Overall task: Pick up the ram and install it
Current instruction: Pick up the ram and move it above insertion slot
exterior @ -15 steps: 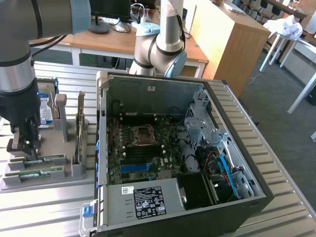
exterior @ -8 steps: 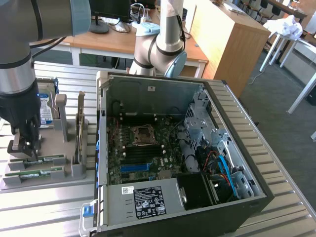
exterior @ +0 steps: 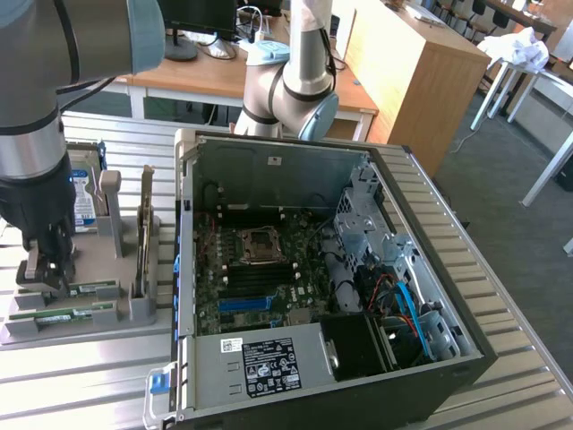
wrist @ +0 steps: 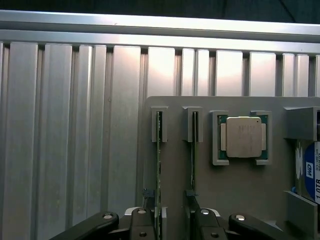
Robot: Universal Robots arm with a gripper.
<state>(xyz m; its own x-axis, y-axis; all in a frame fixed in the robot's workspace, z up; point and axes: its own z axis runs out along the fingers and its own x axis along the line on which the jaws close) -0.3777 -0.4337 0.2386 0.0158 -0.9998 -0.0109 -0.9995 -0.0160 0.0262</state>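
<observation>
Two rams stand on edge in slots of a grey holder [wrist: 230, 195]: one ram [wrist: 159, 165] and a second ram [wrist: 193, 150] beside it. My gripper [wrist: 170, 212] is open and low over the holder's end. The first stick runs between its fingers [wrist: 148, 210], while the second lies right beside the other finger. Nothing is held. In the exterior view, the gripper [exterior: 47, 269] hangs over the two green rams [exterior: 85, 288] on the holder [exterior: 134, 305], at the exterior view's left of the open computer case [exterior: 269, 161]. The motherboard [exterior: 260, 269] with its blue slot strip [exterior: 243, 305] lies inside.
A square silver processor [wrist: 243, 136] sits in a pocket of the holder, and a hard drive [wrist: 311, 172] stands past it. The holder rests on a ribbed aluminium table [wrist: 75, 150]. A second robot arm [exterior: 300, 90] stands behind the case. Desks and chairs fill the background.
</observation>
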